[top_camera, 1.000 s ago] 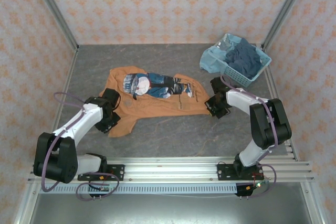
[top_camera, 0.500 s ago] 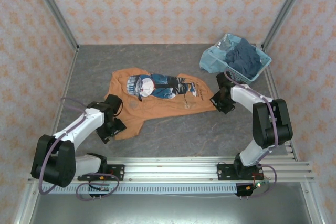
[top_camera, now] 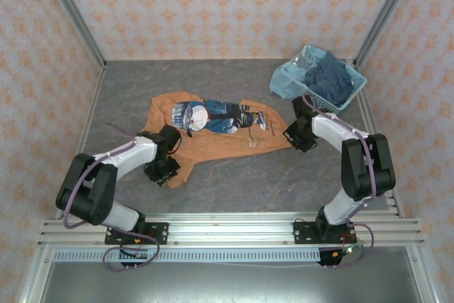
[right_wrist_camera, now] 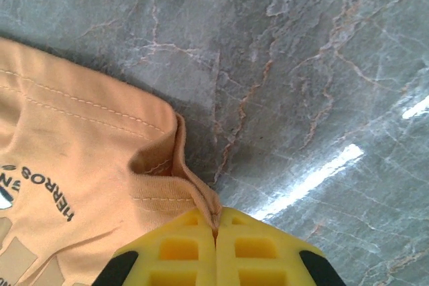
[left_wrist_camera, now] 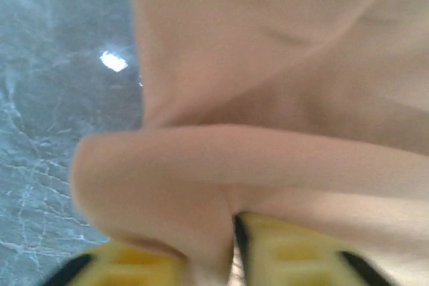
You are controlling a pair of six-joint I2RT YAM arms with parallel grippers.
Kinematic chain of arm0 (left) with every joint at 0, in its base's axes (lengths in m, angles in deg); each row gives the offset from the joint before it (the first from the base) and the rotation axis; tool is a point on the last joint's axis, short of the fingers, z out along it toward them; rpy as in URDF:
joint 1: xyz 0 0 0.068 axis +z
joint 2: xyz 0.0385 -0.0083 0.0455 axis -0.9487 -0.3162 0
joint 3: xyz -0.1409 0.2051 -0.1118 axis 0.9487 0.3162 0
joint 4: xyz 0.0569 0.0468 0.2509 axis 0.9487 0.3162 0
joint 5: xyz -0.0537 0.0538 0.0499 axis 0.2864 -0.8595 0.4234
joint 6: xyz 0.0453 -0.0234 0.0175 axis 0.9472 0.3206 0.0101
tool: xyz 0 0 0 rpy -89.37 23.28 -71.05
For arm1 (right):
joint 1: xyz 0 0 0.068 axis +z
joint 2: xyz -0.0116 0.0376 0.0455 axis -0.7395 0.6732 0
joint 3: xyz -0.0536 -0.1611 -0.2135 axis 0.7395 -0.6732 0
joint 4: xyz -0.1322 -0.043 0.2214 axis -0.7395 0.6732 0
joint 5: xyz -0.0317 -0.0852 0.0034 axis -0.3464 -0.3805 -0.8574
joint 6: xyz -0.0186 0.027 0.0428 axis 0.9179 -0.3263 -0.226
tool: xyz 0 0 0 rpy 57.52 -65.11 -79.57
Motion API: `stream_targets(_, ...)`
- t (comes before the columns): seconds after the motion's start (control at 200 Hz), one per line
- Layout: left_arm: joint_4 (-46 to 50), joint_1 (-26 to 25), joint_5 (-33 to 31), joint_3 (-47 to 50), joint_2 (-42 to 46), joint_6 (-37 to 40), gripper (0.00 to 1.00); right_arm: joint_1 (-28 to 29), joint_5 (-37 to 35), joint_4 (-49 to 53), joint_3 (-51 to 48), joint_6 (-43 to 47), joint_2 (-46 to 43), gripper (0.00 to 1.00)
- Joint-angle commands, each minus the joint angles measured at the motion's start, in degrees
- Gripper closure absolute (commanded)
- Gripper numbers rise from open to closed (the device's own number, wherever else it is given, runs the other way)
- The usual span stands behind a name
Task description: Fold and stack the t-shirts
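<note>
Orange t-shirt (top_camera: 220, 145): lay with long axis left-to-right across the worktop (top_camera: 234, 189).
Left hand (top_camera: 165, 172): pinched its near-left corner.
Right hand (top_camera: 293, 140): pinched its right hem corner.

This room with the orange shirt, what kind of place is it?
Probably a robot test booth: two arms bolted to a metal rail, patterned walls boxing in a marble-look table, orange t-shirt laid out.
</note>
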Motion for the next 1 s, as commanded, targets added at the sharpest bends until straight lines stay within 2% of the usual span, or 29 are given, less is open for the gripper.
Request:
stream_targets(0.0, -1.68, 0.09, -6.78, -2.75, -1.48, 0.11, 0.99, -0.04, 0.69, -1.57, 0.70, 2.76, -3.86, 1.00)
stream_targets(0.205, 5.12, 1.41, -17.27, -21.27, 6.34, 2.64, 1.00, 0.02, 3.16, -3.17, 12.26, 8.47, -8.75, 1.00)
stream_targets(0.39, 3.80, 2.95, -24.45, -37.95, 12.69, 4.40, 1.00, 0.23, 4.58, -6.38, 26.54, 11.07, -12.14, 1.00)
stream_targets(0.48, 1.21, 2.78, -26.66, -40.55, 17.67, 4.94, 1.00, 0.44, 5.30, -7.84, 29.26, 11.49, -15.44, 1.00)
stream_targets(0.696, -5.68, 2.58, -27.85, -41.85, 30.99, 9.15, 1.00, 1.09, 8.83, -13.23, 27.06, 10.47, -28.13, 1.00)
stream_targets(0.826, -4.91, 2.57, -29.05, -51.27, 29.86, 13.09, 1.00, 1.23, 10.14, -13.71, 29.60, 9.02, -30.49, 1.00)
stream_targets(0.996, -1.64, 2.72, -31.30, -65.31, 19.67, 14.74, 1.00, 1.26, 10.13, -14.99, 35.57, 6.73, -23.94, 1.00)
